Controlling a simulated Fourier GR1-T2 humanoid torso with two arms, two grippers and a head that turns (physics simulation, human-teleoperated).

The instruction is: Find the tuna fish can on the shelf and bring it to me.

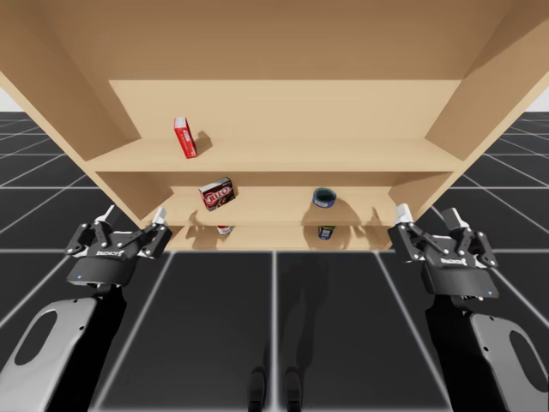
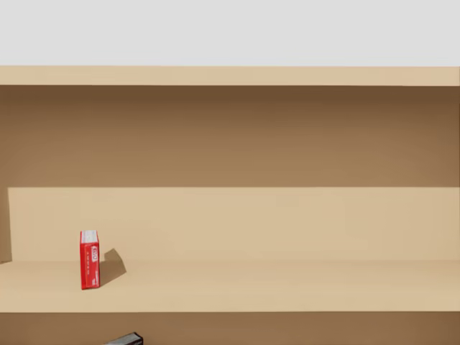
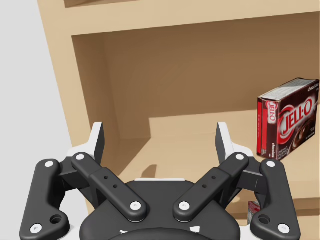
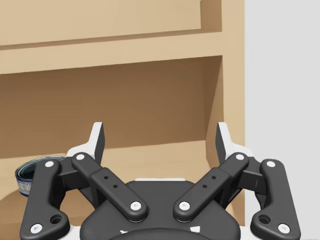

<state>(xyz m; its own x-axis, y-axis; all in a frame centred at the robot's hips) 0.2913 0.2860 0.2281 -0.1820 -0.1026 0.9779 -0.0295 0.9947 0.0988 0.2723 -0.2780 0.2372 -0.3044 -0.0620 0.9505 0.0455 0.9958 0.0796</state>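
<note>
Can (image 1: 324,199), short, round and dark blue, stands upright on the middle board of the shelf (image 1: 283,107), towards the right side in the high view; it is taken to be the tuna can, as it is the only low round tin on that board. On the same board, well apart from it, a brown box (image 1: 217,194) stands tilted; a red box (image 1: 185,137) stands on the board above.

The left gripper (image 1: 134,216) hangs in front of the shelf with its fingers spread wide and nothing between them; the right gripper (image 1: 427,219) is spread and empty in the same way. In the right wrist view the can lies ahead of the right gripper and off to one side, partly hidden behind the linkage; so the right arm seems to be the nearer one.

The can is probably stiff metal and will not dent under a firm squeeze; it is likely rather heavy for its size and not fragile. Its wall looks smooth, so it may slip or turn if the fingers press off centre. The best hold is probably across the round wall, one finger on each side, at the middle of its height; the wall is low, so there is little room for error. The board above suggests coming in from the front, level with the can, and not from above.
</note>
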